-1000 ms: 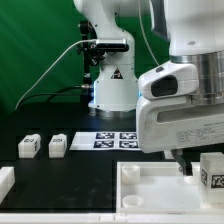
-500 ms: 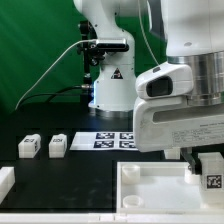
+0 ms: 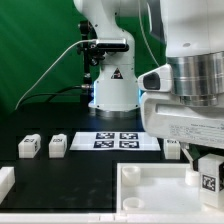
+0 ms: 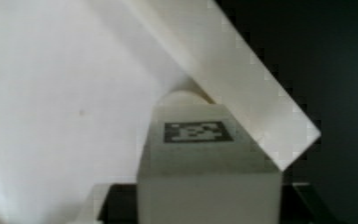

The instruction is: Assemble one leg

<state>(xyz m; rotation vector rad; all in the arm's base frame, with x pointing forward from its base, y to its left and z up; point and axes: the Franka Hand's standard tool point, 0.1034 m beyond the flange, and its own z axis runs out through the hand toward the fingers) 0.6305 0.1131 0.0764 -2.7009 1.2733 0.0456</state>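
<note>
My gripper is shut on a leg, a stubby white block with a square tag. It holds the leg upright over the near right corner of the large white tray-like piece. In the wrist view the leg fills the middle between my dark fingers, with the tray's flat face and its raised rim behind it. I cannot tell whether the leg touches the tray. Two more legs stand on the black table at the exterior view's left. Another leg stands behind the tray.
The marker board lies flat in front of the robot base. A white block sits at the lower left edge of the exterior view. A green curtain hangs behind.
The hand has turned about its axis and shifted a little, and has closed on the leg. This uncovers the leg behind the tray. The other parts have not moved.
</note>
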